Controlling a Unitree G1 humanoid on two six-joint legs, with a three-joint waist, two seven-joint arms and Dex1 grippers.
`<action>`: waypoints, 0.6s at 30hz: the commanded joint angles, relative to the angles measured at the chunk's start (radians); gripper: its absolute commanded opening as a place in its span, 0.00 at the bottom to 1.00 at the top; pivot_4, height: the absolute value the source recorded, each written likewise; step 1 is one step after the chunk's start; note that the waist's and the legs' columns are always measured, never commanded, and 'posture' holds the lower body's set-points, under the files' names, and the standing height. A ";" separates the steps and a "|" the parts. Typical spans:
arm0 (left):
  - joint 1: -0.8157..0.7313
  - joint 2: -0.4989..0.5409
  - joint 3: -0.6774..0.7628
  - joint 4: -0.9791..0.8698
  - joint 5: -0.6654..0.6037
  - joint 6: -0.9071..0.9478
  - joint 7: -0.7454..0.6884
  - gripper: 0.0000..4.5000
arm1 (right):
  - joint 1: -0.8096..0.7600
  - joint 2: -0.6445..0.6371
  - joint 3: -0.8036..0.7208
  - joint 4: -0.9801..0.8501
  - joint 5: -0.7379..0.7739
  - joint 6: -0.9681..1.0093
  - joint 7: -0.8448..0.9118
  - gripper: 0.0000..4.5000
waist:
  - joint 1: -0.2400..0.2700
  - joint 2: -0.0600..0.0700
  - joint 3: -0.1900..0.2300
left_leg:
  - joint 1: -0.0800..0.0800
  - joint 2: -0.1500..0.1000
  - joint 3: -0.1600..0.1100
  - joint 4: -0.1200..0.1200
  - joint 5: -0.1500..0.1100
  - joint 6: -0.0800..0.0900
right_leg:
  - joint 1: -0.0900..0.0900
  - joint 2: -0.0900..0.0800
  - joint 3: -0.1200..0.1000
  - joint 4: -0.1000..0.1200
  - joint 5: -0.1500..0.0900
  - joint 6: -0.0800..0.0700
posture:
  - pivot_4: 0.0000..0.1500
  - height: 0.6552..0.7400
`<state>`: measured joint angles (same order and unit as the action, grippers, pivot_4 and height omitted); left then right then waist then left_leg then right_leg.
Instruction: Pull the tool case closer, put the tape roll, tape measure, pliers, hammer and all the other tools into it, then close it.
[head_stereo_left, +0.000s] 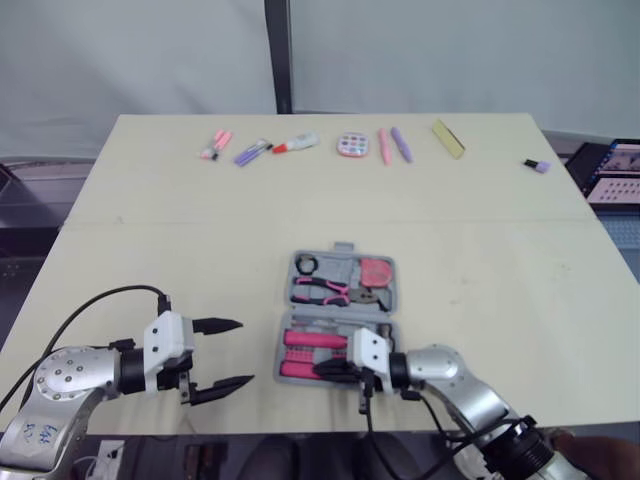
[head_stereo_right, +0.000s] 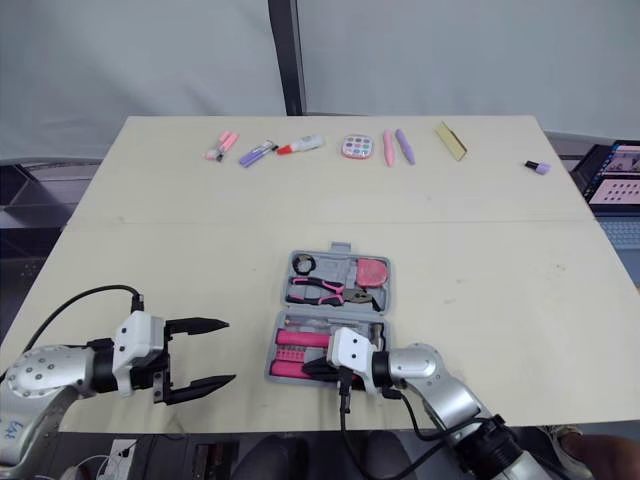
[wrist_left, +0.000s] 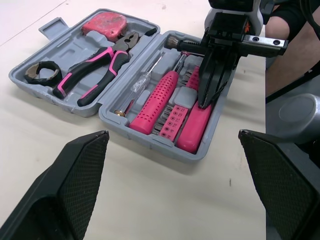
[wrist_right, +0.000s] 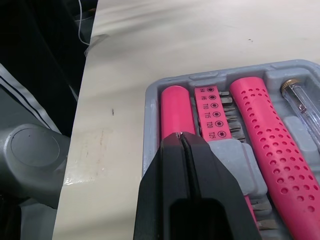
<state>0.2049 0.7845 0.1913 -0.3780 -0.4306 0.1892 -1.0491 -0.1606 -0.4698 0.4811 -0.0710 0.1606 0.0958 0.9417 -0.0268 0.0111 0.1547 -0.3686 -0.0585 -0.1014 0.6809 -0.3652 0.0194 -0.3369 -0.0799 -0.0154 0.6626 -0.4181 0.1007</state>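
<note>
Right hand (wrist_right: 181, 136) closed; moulded grey case (wrist_right: 150, 96) beneath

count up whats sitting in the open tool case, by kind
tape roll: 1
pliers: 1
tape measure: 1
hammer: 1
clear screwdriver: 1
bit strip: 1
smooth pink handle: 1
total: 7 in view

A pale table (head_stereo_left: 150, 250) stands before a grey-white backdrop (head_stereo_left: 450, 50), perhaps fabric, split by a dark post (head_stereo_left: 279, 55).
</note>
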 joint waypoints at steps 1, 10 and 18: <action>0.002 -0.016 -0.007 -0.018 -0.014 0.012 0.017 1.00 | 0.009 -0.033 -0.047 -0.135 0.002 0.103 -0.028 0.01 | 0.001 0.001 0.000 | 0.000 0.000 0.000 0.000 0.000 0.000 | 0.000 0.000 0.000 0.000 0.000 0.000 | 1.00 0.69; -0.045 -0.071 -0.045 0.035 0.005 0.047 0.076 1.00 | 0.080 -0.195 -0.319 -0.581 0.180 0.510 -0.101 0.01 | 0.011 0.001 0.001 | -0.002 0.000 0.000 0.000 0.000 0.000 | -0.001 0.000 0.001 0.000 0.000 0.000 | 1.00 0.69; -0.019 -0.099 -0.034 0.092 0.018 0.004 0.097 1.00 | 0.462 -0.282 -0.614 -0.750 0.230 0.609 -0.162 0.01 | 0.028 0.001 0.001 | -0.003 0.000 0.001 0.001 0.000 0.000 | 0.002 0.000 0.001 -0.003 0.000 0.000 | 1.00 0.69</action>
<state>0.1767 0.6855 0.1409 -0.2855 -0.4195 0.2169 -0.9553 0.2766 -0.7527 -0.0694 -0.7733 0.3691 0.7007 0.7990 0.0010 0.0117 0.1557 -0.3716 -0.0585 -0.1002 0.6821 -0.3655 0.0199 -0.3345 -0.0797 -0.0145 0.6599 -0.4182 0.1007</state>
